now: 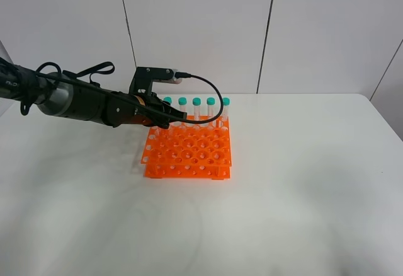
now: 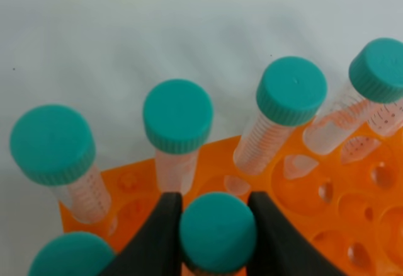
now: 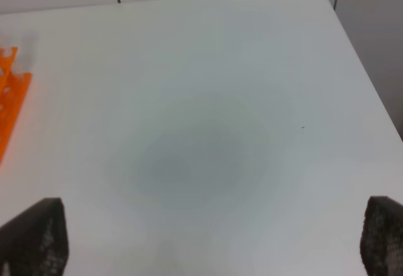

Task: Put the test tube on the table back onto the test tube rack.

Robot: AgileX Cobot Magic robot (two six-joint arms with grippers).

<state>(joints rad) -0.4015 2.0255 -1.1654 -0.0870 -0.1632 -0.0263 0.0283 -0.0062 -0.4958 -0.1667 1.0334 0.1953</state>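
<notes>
The test tube [image 2: 217, 232] is clamped by its teal cap between the jaws of the left gripper [image 1: 171, 117], in the back-left corner of the orange test tube rack [image 1: 189, 153], just in front of the capped tubes [image 2: 176, 115] standing in the back row. It appears lifted off the tabletop [image 1: 302, 194]; seating is done and only release is judged outstanding. The right gripper [image 3: 208, 241] is spread wide over bare tabletop, holding nothing.
</notes>
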